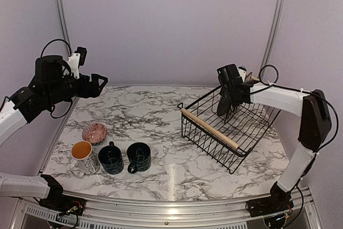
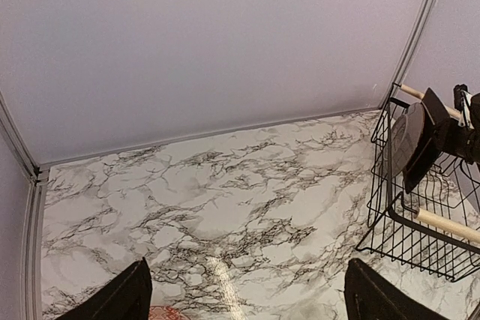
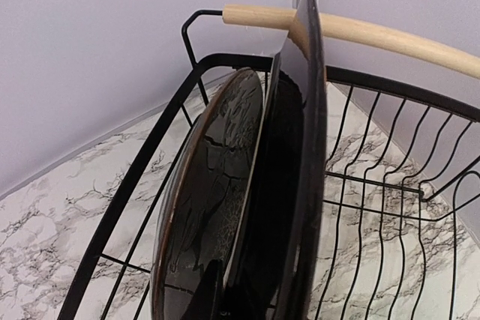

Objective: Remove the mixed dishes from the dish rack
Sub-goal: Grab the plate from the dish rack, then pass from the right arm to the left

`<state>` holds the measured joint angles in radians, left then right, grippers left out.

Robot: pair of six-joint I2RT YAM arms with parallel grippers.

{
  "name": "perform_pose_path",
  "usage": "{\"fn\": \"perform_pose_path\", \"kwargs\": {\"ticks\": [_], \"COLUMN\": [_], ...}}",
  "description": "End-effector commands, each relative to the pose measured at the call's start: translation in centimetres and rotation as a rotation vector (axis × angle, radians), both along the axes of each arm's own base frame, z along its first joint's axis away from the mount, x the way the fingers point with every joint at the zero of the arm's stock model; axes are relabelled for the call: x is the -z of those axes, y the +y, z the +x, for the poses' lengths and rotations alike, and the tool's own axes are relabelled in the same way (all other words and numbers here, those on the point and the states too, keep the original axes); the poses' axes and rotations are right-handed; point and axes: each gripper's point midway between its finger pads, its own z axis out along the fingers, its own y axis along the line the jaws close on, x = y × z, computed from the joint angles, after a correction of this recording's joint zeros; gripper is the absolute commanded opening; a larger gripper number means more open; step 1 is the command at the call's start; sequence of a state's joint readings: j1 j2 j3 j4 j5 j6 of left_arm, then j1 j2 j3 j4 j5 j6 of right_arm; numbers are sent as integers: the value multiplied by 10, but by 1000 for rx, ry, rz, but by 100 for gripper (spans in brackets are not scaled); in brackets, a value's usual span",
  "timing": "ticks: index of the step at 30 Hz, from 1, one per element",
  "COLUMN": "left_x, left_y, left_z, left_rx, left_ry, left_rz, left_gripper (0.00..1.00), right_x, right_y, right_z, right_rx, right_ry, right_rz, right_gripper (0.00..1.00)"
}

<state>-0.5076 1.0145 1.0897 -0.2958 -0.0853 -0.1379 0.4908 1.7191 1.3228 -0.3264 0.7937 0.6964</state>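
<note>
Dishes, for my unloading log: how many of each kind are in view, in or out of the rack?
Dark mugs: 2
White mug: 1
Bowl: 1
Plates: 2
Total: 6

Bright even light, soft tabletop glare

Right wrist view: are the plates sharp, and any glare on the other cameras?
Right wrist: plates fill the middle of the frame, pattern readable, lowest part soft. Top external: sharp, one glare streak on the table near the front. Left wrist: sharp, a glare patch on the table, low centre.
</note>
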Motion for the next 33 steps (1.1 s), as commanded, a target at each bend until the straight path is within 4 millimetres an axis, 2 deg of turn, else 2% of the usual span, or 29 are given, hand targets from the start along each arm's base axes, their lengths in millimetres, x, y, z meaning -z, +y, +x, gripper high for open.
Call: {"fn": "perform_pose_path", "kwargs": {"ticks": [1, 8, 16, 20, 23, 31, 33], "left_x": [6, 8, 8, 11, 13, 20, 20], "left_y": [-2, -2, -3, -4, -5, -17, -23], "left_z": [2, 2, 3, 4, 5, 8, 9], "left_rx": [9, 6, 8, 11, 15, 52, 69], "left_ry": [13, 18, 19, 26, 33, 70, 86], "left_rz": [-4, 0, -2, -1, -4, -38, -66], "left_gripper": [91, 91, 91, 91, 91, 91, 91], "right_x": [-68, -84, -113, -127, -139, -153, -159], "right_y": [-24, -26, -32, -23, -18, 3, 2], "right_z": [-13, -29, -58, -66, -74, -96, -104], "right_rx": [93, 122, 23, -108, -211, -491, -520], "right_ry": [-121, -129, -184, -206, -216, -248, -264], "right_rz": [-97, -94, -80, -92, -165, -345, -375], "right_gripper": [0, 0, 0, 0, 0, 0, 0]}}
